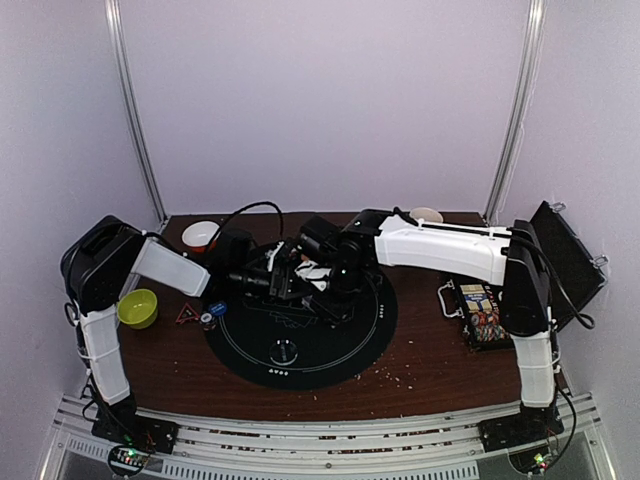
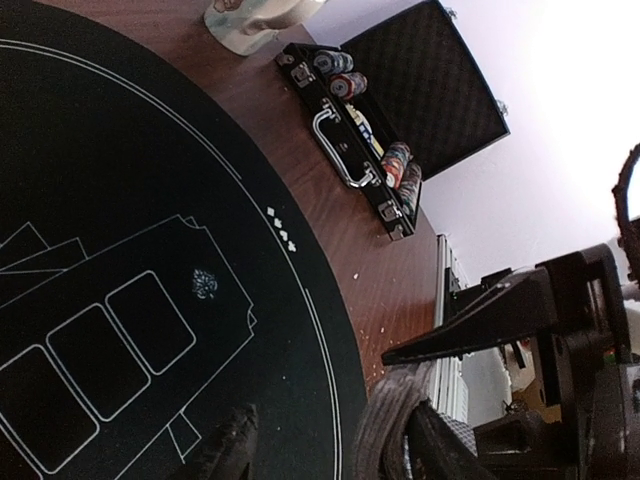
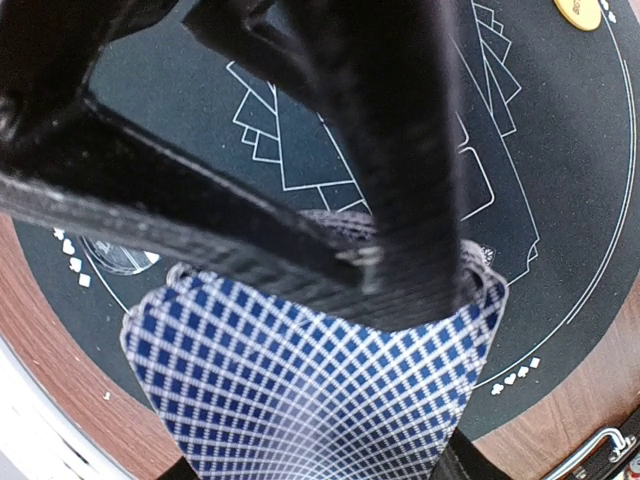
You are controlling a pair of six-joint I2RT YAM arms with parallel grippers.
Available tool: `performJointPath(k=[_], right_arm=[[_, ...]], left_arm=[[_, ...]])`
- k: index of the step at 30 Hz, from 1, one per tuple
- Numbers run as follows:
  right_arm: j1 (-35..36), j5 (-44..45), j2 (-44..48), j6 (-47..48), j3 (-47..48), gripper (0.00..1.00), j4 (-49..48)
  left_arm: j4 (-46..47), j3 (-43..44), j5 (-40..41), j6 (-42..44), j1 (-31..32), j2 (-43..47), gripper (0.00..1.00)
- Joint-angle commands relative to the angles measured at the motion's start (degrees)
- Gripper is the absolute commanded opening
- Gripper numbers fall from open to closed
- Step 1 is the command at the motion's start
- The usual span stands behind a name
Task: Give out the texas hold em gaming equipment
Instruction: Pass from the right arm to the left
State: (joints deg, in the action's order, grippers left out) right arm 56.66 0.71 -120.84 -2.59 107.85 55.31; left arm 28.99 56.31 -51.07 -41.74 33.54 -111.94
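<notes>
A blue-checked cloth pouch is clamped in the right gripper [image 1: 322,272], whose forearm stretches level from a raised elbow to above the far half of the black mat [image 1: 300,355]. The left gripper [image 1: 280,282] meets it there, forearm sloping down; its grip cannot be told. Striped chips [image 2: 335,68] sit in the open case [image 2: 430,90].

The left arm [image 1: 170,268] and right arm [image 1: 440,248] are crowding the back of the black mat [image 1: 340,352], while its front half is lying open between a green bowl [image 1: 137,308] and a chip case [image 1: 480,315].
</notes>
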Motion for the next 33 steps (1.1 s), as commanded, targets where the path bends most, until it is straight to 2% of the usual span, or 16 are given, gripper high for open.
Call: performJointPath(k=[1, 8, 12, 13, 20, 22, 23, 27, 33], right_arm=[[0.64, 1.97, -0.03, 1.88, 2.21, 0.53, 0.51], [0.75, 1.84, 0.35, 2.36, 2.76, 0.52, 0.31], [0.80, 1.84, 1.05, 2.70, 2.80, 0.52, -0.20], [0.76, 1.92, 1.22, 2.88, 2.72, 0.53, -0.32], [0.80, 1.87, 2.98, 3.62, -0.10, 0.52, -3.96], [0.82, 2.44, 2.68, 3.78, 0.36, 0.52, -3.69], [0.79, 2.53, 2.56, 3.86, 0.61, 0.52, -3.53], [1.01, 3.52, 2.65, 4.75, 1.75, 0.51, -2.99], [1.18, 4.49, 3.38, 5.41, 2.23, 0.50, -3.54]], left_arm=[[-2.94, 0.66, -3.34, 5.24, 0.70, 2.14, 0.49], [2.05, -0.94, -6.46, 4.35, 1.06, 3.65, 0.29], [6.62, -2.45, -8.16, 2.75, 1.19, 4.54, 0.01], [7.42, -2.96, -8.32, 2.30, 1.22, 4.89, 0.00], [12.40, -5.02, -8.96, -0.79, 1.30, 6.13, 0.00], [6.44, -3.41, -8.66, 1.91, 1.27, 5.36, 0.27], [2.13, -2.34, -7.67, 4.35, 1.27, 5.07, 0.35], [-7.64, 0.72, -4.27, 11.78, 1.27, 4.38, 0.42], [-7.08, 1.49, -6.25, 11.38, 1.68, 4.36, 0.43]])
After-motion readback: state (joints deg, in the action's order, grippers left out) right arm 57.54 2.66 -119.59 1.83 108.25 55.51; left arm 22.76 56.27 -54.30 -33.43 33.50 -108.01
